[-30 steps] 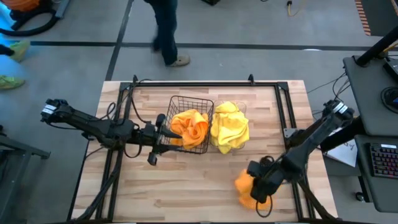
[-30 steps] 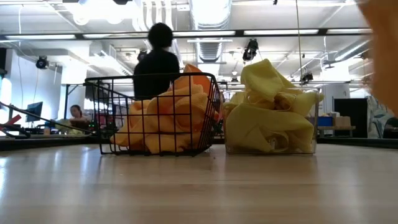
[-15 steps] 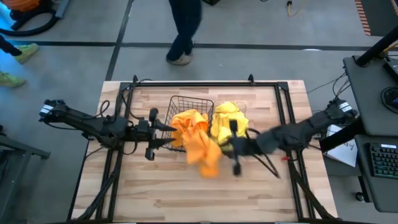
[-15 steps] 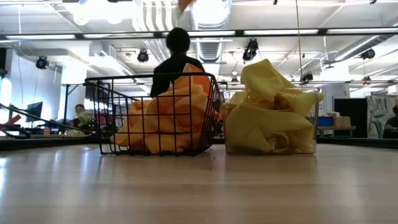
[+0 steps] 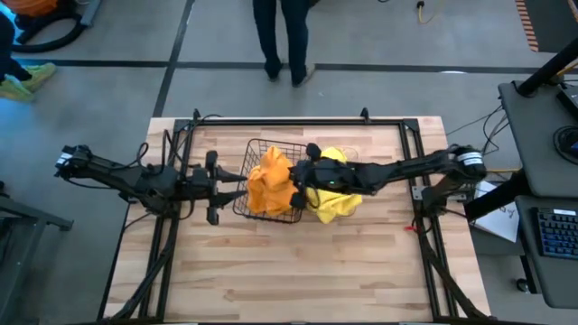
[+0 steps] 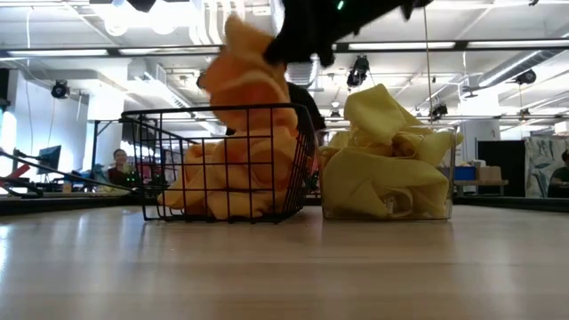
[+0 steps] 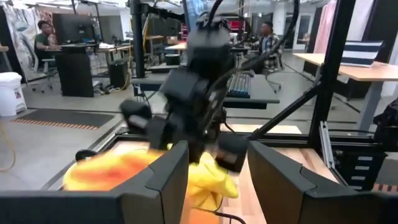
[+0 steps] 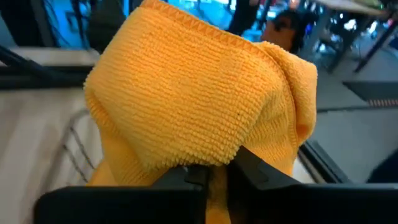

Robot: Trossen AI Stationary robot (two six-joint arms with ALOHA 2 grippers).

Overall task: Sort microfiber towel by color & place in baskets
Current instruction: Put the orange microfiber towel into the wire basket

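Note:
A black wire basket [image 5: 242, 152] holds a pile of orange towels [image 6: 222, 178]. To its right, a clear plastic basket [image 6: 447, 182] holds yellow towels [image 5: 336, 188]. My right gripper [image 5: 301, 178] reaches from the table's right, across the yellow pile. It is shut on an orange towel [image 5: 269, 176] above the wire basket, which also shows in the low view [image 6: 244, 80]. My left gripper [image 5: 213, 187] is open and empty, just left of the wire basket, with the gap between its fingers showing in the left wrist view [image 7: 217, 180]. My right gripper pinches a bunched fold of the orange towel [image 8: 214, 167] between its two fingers. The fingers come from the table's right, about level. The towel bulges over the fingertips and hangs slack below them. Its lower end [image 6: 253, 133] reaches down to the orange pile in the wire basket.
A black frame [image 5: 411, 153] runs round the table's far part and sides. Bare wood [image 5: 298, 271] lies on the near side of both baskets. A person [image 5: 284, 36] stands on the floor beyond the far edge.
My right gripper has carried the orange towel from the table's near right corner, up and toward the far left, over the wire basket. The towel is lifted clear of the table and now hangs into the basket. My left gripper has drawn back a little toward the left edge.

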